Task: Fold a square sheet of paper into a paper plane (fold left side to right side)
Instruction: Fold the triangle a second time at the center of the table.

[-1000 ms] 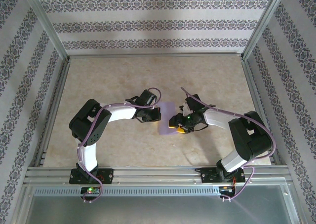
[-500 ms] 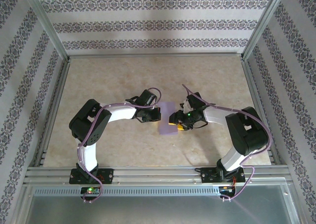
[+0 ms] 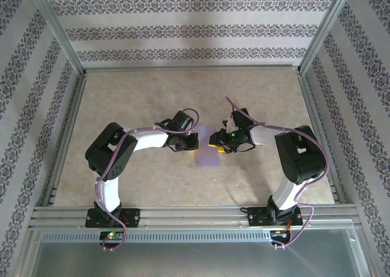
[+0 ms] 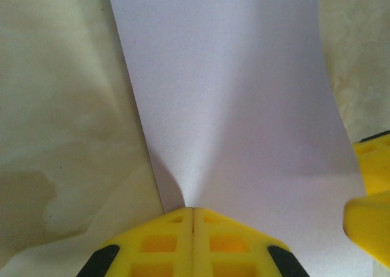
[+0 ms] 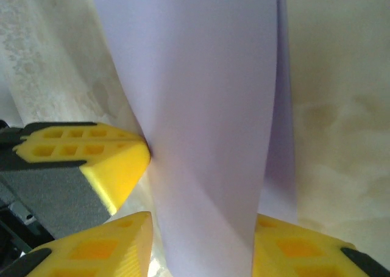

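There are two arms on the marbled table (image 3: 152, 94), each one bent at the elbow and reaching inward, so that the wrists face each other near the middle; the left arm (image 3: 149, 141) comes from the left with its forearm almost level, and the right arm (image 3: 268, 140) comes from the right in the same manner. There is one square sheet of paper (image 3: 207, 158), lavender, and it lies between the two grippers and a little nearer to the bases than they are. The left gripper (image 4: 192, 213) has its two yellow fingers (image 4: 164, 243) pressed together on the near edge of the sheet, which rises ahead of them in a soft bend. The right gripper (image 5: 201, 228) has its fingers standing apart, one on each side of the bent sheet; whether they already press it I cannot tell; the left gripper's fingertip touches the sheet just beside them.
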